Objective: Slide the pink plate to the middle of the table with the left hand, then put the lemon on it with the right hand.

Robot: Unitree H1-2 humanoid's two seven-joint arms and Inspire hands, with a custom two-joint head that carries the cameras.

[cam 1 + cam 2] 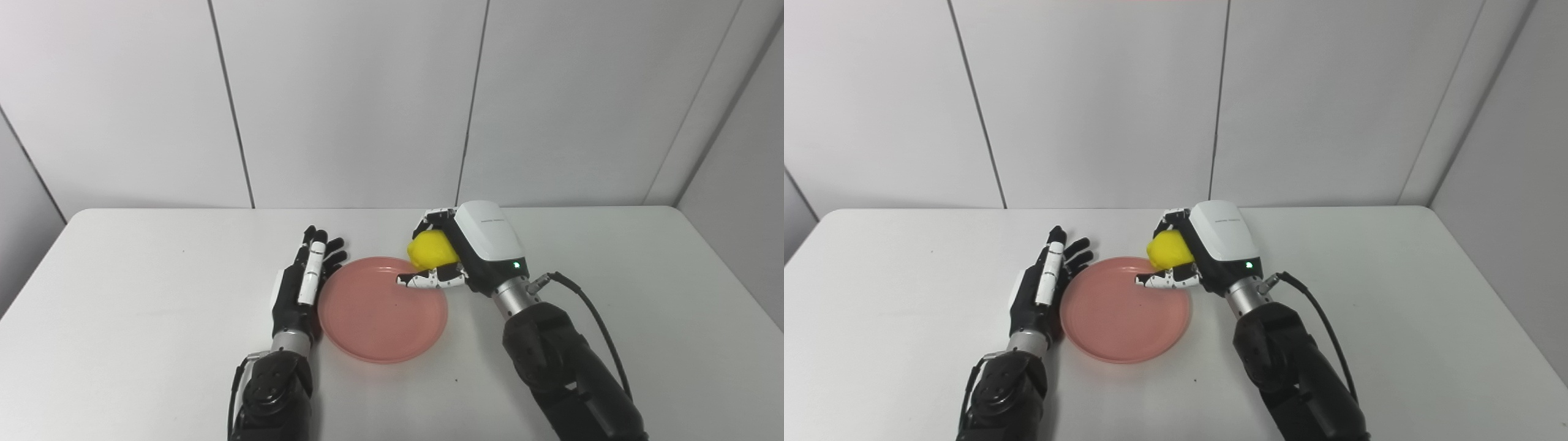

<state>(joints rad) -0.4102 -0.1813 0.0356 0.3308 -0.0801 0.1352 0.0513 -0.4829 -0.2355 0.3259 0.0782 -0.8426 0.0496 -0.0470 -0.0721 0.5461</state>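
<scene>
Nearest you, both forearms rise from the table's near edge, and between them, about midway across the white table (122, 343), sits the pink plate (380, 318), flat and empty, a little closer to the near edge than to the far one. Your left hand (304, 278) lies just beside the plate's left rim, palm side toward it, fingers straight and a little apart, pointing toward the far edge and holding nothing; whether it actually touches the rim you cannot tell from either view. Your right hand (456, 260) hangs at the plate's far right rim, its white back plate turned up and toward the right edge of the table, palm facing left across the plate. Its fingers are curled round the far side of the lemon (429, 250) and the thumb lies along its near side, so the fruit is held, raised off the table, over or just past the rim. What your next move turns on is this: the plate's open centre lies to the left of the lemon and toward the near edge, below it. The right hand is plainly the one to finish. Judging by how things lie, the slide looks done, so carry the lemon leftward and down before you loosen the fingers, or it may catch the rim and roll.
</scene>
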